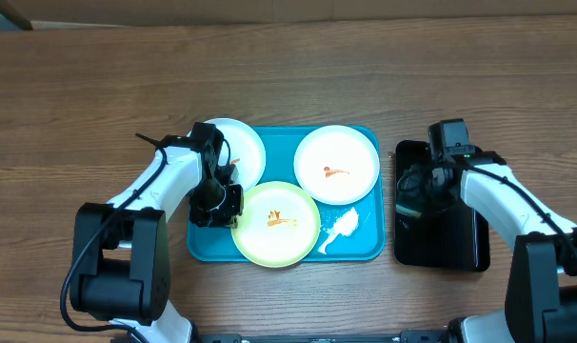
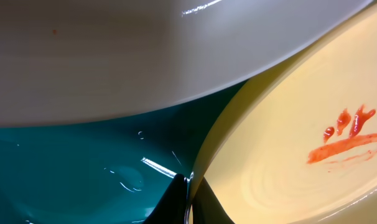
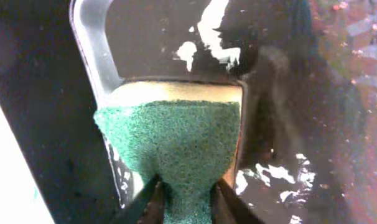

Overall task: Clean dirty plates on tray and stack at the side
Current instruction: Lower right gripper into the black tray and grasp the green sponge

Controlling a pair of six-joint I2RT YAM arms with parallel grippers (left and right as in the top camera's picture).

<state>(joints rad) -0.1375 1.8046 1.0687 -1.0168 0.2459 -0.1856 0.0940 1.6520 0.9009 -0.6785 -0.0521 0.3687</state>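
Observation:
The turquoise tray (image 1: 369,250) holds three dirty plates. A white plate (image 1: 243,148) lies at its back left. A white plate with an orange-red smear (image 1: 336,164) lies at the back right. A green-rimmed plate with a smear (image 1: 277,224) lies at the front. My left gripper (image 1: 233,208) is shut on the green-rimmed plate's left rim (image 2: 238,134), shown in the left wrist view with the jaws (image 2: 188,202) pinching it. My right gripper (image 1: 431,181) is closing on a green scouring sponge (image 3: 176,146) over the black tray (image 1: 439,243).
A white smear of foam (image 1: 341,229) lies on the turquoise tray at the front right. The black tray stands right of the turquoise tray. Wooden table (image 1: 79,95) lies all around.

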